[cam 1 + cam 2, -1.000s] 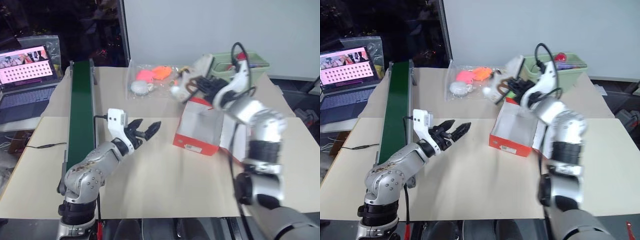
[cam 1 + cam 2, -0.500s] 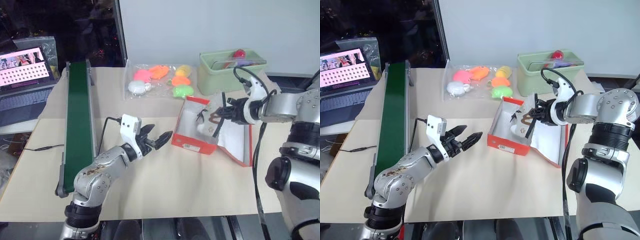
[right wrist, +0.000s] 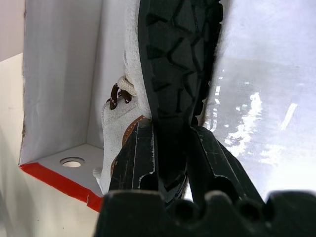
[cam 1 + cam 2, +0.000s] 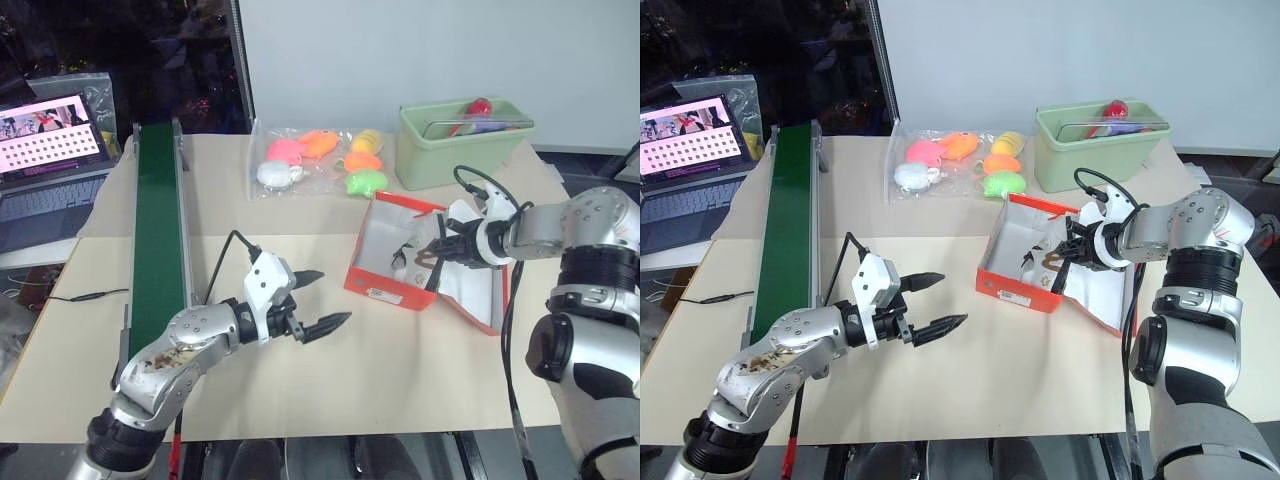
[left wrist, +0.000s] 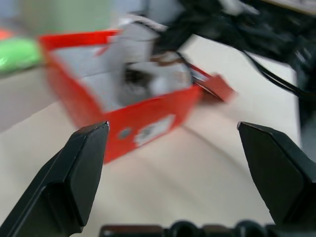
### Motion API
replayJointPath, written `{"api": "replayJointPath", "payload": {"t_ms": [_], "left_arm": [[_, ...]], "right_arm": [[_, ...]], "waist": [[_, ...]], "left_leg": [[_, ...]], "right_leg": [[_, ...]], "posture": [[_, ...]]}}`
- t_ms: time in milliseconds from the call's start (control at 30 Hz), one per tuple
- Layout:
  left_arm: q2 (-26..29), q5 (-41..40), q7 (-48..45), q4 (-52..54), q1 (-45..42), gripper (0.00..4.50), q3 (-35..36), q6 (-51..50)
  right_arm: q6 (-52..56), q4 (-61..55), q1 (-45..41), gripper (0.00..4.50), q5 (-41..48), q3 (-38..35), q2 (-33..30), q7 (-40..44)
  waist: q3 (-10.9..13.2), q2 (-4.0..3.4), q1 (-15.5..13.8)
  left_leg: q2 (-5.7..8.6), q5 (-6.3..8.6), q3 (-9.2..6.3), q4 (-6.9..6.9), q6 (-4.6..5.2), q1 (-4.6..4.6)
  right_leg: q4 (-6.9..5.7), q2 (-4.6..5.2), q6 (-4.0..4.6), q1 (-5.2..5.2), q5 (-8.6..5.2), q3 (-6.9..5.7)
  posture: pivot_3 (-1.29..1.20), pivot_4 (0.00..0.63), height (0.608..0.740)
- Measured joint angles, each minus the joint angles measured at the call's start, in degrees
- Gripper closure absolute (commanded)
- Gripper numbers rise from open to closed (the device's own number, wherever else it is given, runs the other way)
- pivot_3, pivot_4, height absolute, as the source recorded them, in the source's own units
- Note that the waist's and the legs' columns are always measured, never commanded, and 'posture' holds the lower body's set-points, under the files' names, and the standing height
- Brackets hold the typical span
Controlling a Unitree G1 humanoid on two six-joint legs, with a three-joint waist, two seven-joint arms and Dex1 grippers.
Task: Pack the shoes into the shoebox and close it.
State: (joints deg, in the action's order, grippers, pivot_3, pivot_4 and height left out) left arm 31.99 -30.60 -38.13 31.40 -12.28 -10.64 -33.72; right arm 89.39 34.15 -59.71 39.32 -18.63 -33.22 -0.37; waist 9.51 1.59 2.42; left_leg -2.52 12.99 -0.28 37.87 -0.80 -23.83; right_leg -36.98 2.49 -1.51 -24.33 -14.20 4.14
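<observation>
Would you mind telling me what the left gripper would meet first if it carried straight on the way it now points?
Most likely the shoebox: in the wrist view it lies ahead between the open left gripper fingers, with only bare table before it. Depth is hard to judge.

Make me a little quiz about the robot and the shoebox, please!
1. True or false: the shoebox has its lid open.
2. What is the right hand gripping? A) a shoe B) an orange toy C) the green bin
3. Fill in: the left hand is ____ and holds nothing.

Key
1. True. The lid lies folded back and the white inside shows.
2. A. The fingers pinch a shoe by its black sole, down inside the shoebox.
3. Open. It hangs above the table, apart from the shoebox.
</observation>
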Motion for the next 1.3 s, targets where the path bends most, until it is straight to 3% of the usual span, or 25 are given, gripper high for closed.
{"api": "replayJointPath", "payload": {"t_ms": [200,300,433,567,900,1033,1133,1233,1300], "left_arm": [[0.3,1.4,-3.3,0.0,0.0,0.02,-1.1,1.2],[0.3,1.6,-3.8,0.0,0.0,0.00,-1.1,1.2],[0.2,2.3,-3.9,0.0,0.0,0.00,-1.1,1.2],[-0.1,2.8,-4.0,-0.1,0.1,0.00,-1.2,1.3],[-0.6,4.1,-4.5,-1.0,0.1,0.00,-1.1,2.6],[-1.9,5.4,-1.9,-2.9,0.3,0.00,0.5,2.7],[-6.7,8.4,7.2,-6.3,-0.9,0.00,4.8,2.6],[-13.6,12.9,21.4,-8.6,-4.1,0.00,11.3,1.5],[-19.7,17.4,33.5,-7.9,-5.3,0.00,15.8,-1.6]], "right_arm": [[-0.5,1.2,-0.5,3.91,-3.7,0.9,0.7,3.9],[-0.5,1.3,-0.5,2.68,-5.2,1.2,1.3,5.3],[-0.5,1.2,-0.5,1.53,-6.7,1.1,1.8,6.0],[-0.5,0.9,-1.7,0.04,-7.9,1.2,2.4,7.2],[-0.3,-7.1,-7.5,0.04,-9.5,3.2,4.4,9.2],[-2.0,-13.9,-7.1,0.04,-9.9,7.2,3.7,11.8],[-9.2,-26.9,-2.0,0.04,-9.2,13.5,1.5,19.1],[-22.9,-43.5,7.5,0.04,-8.9,21.2,-2.1,30.4],[-32.2,-54.1,18.8,0.04,-7.5,23.1,-3.7,39.2]], "waist": [[0.0,0.00,0.0],[0.0,0.00,0.0],[0.0,0.00,0.0],[0.0,-0.01,0.0],[0.0,-0.03,0.1],[0.0,-0.04,0.0],[0.0,-0.03,-0.1],[0.0,-0.02,-0.3],[0.0,0.04,-0.6]], "left_leg": [[-0.01,0.00,0.00,0.00,0.00,0.00],[-0.01,0.00,0.00,0.00,0.00,0.01],[-0.01,0.00,0.00,0.00,0.00,0.01],[-0.01,0.00,0.00,0.00,0.00,0.01],[-0.02,0.00,0.00,0.00,0.00,0.02],[-0.02,0.00,-0.01,0.00,0.00,0.02],[-0.03,0.00,-0.05,0.03,0.00,0.00],[-0.02,0.01,-0.11,0.04,0.00,-0.01],[-0.02,0.03,-0.15,0.04,0.04,-0.02]], "right_leg": [[0.00,-0.01,-0.01,0.00,0.00,0.00],[-0.01,0.00,-0.01,0.01,0.00,0.00],[-0.02,0.00,-0.01,0.00,0.00,0.00],[-0.03,0.00,-0.01,0.00,0.00,0.00],[-0.06,-0.01,-0.01,-0.02,0.00,0.00],[-0.07,0.01,-0.01,-0.03,0.00,0.00],[-0.05,0.00,-0.02,-0.02,0.00,-0.05],[-0.03,0.02,-0.08,0.02,-0.01,-0.08],[0.06,0.05,-0.12,0.10,-0.01,-0.12]], "posture": [[0.00,0.150,0.729],[0.00,0.150,0.729],[0.00,0.150,0.729],[0.00,0.150,0.729],[0.00,0.150,0.729],[0.00,0.150,0.729],[0.00,0.150,0.729],[0.00,0.150,0.729],[0.00,0.150,0.729]]}}
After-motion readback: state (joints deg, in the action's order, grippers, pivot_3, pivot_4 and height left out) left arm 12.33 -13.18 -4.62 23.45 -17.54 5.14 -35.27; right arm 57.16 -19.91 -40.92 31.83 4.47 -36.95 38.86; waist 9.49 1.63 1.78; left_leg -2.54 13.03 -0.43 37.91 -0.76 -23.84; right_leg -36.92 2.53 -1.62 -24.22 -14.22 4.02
